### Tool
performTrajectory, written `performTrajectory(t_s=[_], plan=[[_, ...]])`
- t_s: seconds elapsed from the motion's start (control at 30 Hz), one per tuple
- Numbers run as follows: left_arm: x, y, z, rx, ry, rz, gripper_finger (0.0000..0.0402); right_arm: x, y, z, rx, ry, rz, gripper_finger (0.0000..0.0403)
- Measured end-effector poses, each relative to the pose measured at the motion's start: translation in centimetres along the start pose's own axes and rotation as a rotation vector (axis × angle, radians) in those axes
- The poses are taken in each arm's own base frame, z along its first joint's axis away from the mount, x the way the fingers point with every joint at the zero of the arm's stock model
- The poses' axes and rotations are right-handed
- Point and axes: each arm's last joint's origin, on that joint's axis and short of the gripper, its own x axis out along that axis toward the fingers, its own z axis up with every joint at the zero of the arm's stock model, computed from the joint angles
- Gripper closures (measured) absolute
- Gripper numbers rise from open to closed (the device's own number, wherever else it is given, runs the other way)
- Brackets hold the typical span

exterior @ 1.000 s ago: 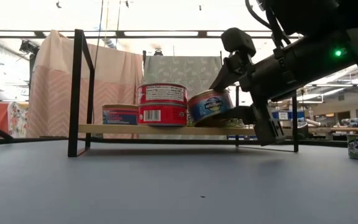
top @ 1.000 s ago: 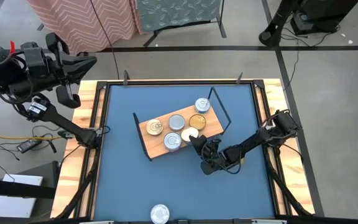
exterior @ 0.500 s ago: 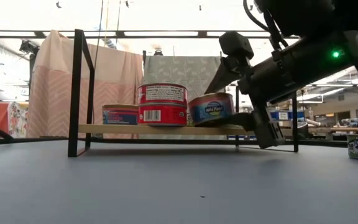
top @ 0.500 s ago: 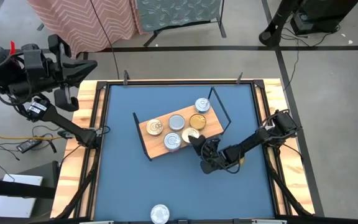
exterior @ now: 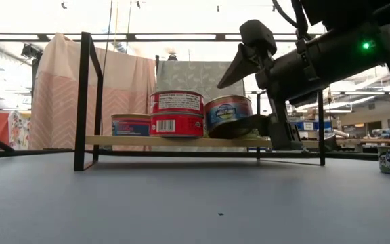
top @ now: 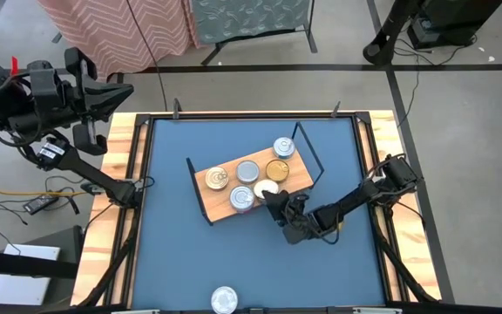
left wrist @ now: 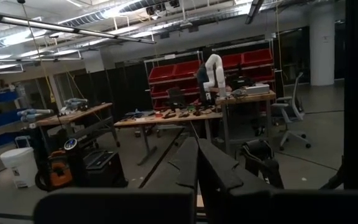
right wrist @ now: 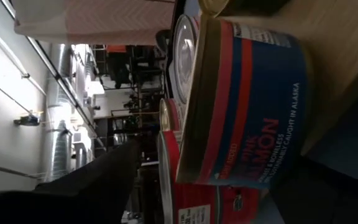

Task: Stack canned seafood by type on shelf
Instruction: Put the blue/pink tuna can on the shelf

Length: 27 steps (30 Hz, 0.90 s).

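The blue-labelled salmon can (exterior: pixel 227 116) sits flat on the shelf (top: pixel 220 208), at the board's near edge toward the right arm, just beside a red-labelled can (exterior: pixel 177 113); five further tins share the board in the high view, and one silver-lidded can (top: pixel 224 299) lies well apart at the table's near edge. The right gripper (top: pixel 279 203) brackets the salmon can with its fingers spread wide, one finger (exterior: pixel 242 59) raised above the lid and the other low at the board's edge; the right wrist view shows a gap on either side of the can (right wrist: pixel 247 102), so nothing is held. The step in hand appears to be the release of a tin just placed. The next move likely calls for a straight retreat off the shelf edge without nudging the can, then a reach for the lone tin. The left gripper (top: pixel 88 135) is parked off the table's far left corner, fingers together.
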Motion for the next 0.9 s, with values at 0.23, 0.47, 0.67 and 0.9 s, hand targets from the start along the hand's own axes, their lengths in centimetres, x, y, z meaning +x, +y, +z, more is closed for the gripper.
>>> performTrajectory(t_s=[0.23, 0.47, 0.67, 0.9], plan=[[-0.04, 0.02, -0.06, 0.001, 0.005, -0.002, 0.0389, -0.01, 0.12, -0.33, 0.08, 0.075, -0.031, 0.007], [-0.18, 0.0, -0.16, -0.03, 0.009, -0.035, 0.0389, 0.2, 0.48, -0.48, 0.142, 0.107, -0.028, 0.0076], [-0.17, -0.14, -0.18, -0.036, 0.005, -0.075, 0.0389, 0.71, 0.67, -0.42, 0.159, 0.151, -0.053, 0.0076], [-0.19, -0.29, -0.25, -0.063, 0.006, -0.121, 0.0389, 0.86, 0.78, -0.14, 0.209, 0.188, -0.045, 0.0078]])
